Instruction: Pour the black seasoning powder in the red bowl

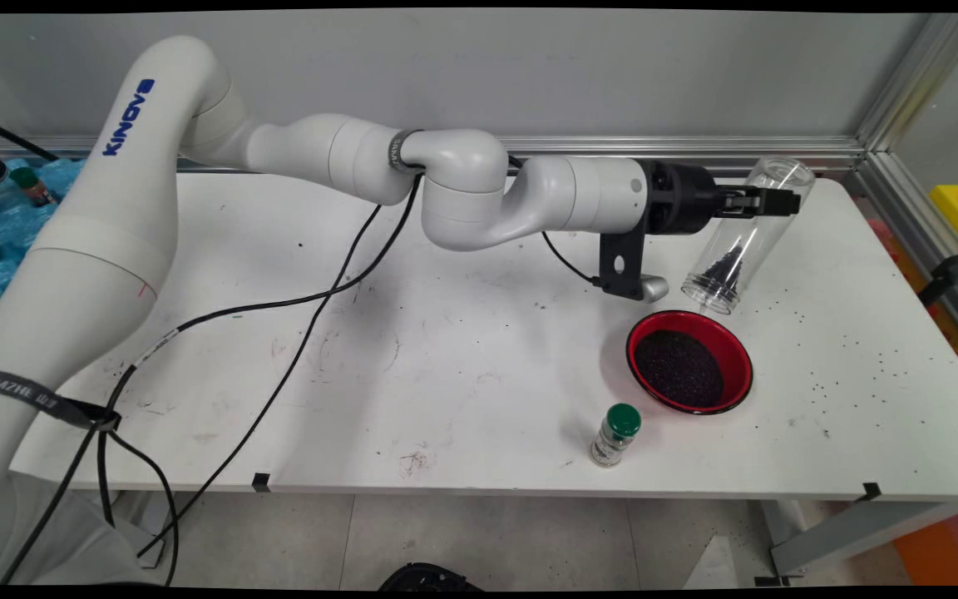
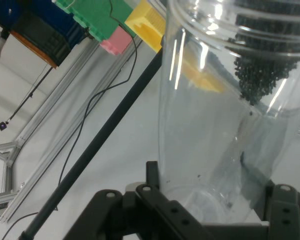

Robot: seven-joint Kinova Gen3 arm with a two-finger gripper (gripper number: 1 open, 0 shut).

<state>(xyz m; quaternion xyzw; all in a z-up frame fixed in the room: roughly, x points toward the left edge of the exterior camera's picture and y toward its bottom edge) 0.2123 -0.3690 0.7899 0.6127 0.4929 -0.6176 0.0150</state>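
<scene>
My gripper (image 1: 766, 201) is shut on a clear plastic jar (image 1: 749, 237), held tilted with its mouth pointing down over the far rim of a red bowl (image 1: 645, 333). Small black beads (image 1: 722, 266) are gathered near the jar's mouth. The bowl holds a heap of the same black beads (image 1: 678, 368). In the hand view the jar (image 2: 210, 125) fills the frame between the fingers (image 2: 152, 175), with beads (image 2: 262, 75) piled toward its open end at the top right.
A small bottle with a green cap (image 1: 616, 434) stands near the table's front edge, left of the bowl. Stray black beads (image 1: 853, 366) are scattered over the table's right part. Black cables (image 1: 313, 308) hang from the arm across the left half.
</scene>
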